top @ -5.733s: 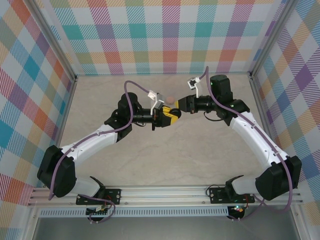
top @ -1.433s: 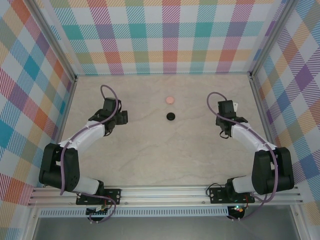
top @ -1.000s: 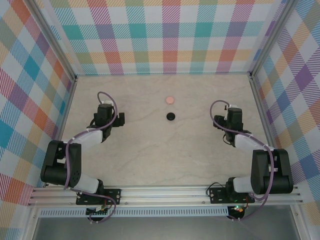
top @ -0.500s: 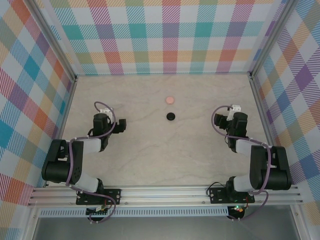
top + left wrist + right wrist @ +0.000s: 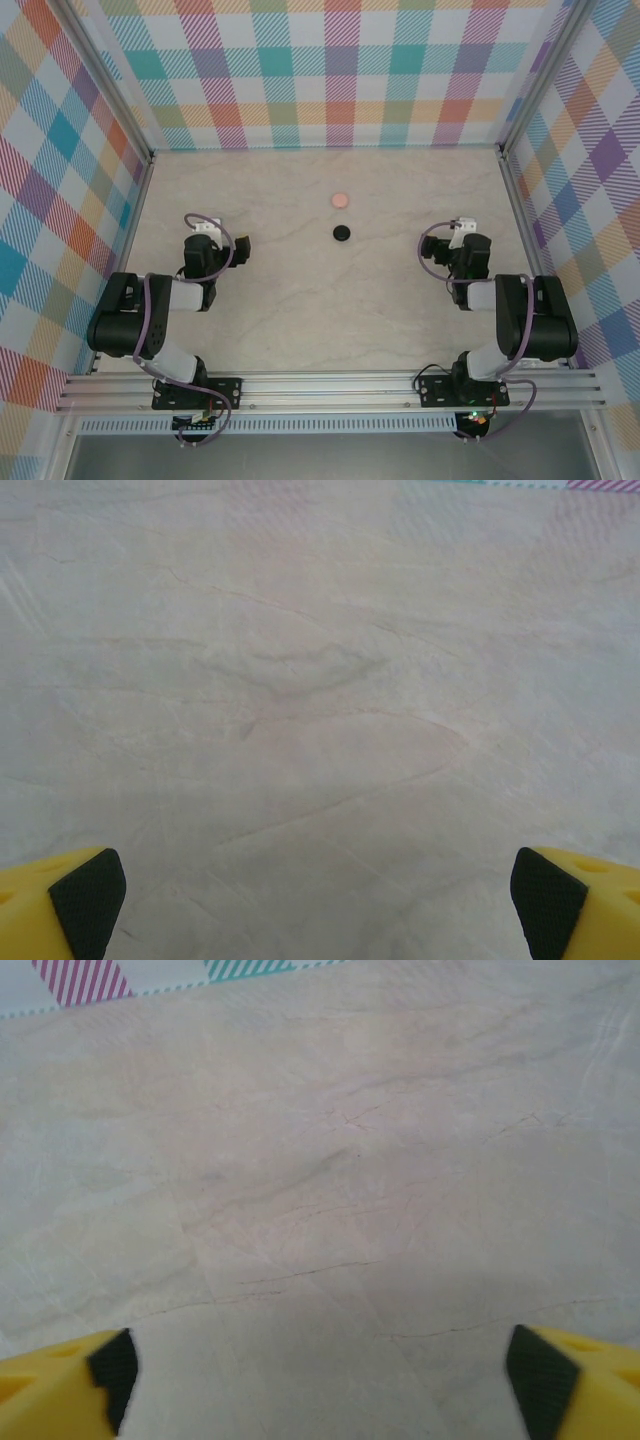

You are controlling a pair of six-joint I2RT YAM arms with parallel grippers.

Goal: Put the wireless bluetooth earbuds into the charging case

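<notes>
Two small round charging cases lie shut on the marble table, one pink [image 5: 341,199] and, just nearer, one black [image 5: 342,232]. The earbuds are out of view. Both arms are folded back near their bases, the left arm [image 5: 203,258] at the left and the right arm [image 5: 467,258] at the right, each well away from the cases. My left gripper [image 5: 318,905] is open over bare table, its yellow fingertips [image 5: 85,900] at the frame's bottom corners. My right gripper [image 5: 325,1375] is open too, with nothing between its fingertips [image 5: 545,1380].
Checked fabric walls [image 5: 340,70] on metal posts close the table in at the back and both sides. A metal rail [image 5: 330,385] carrying the arm bases runs along the near edge. Bare marble [image 5: 330,300] stretches between the arms.
Both arms have drawn back from the table's middle and folded down near their bases. The right gripper's jaws have spread wider. The black case, held up before, now lies on the table; the pink one has stayed put.
</notes>
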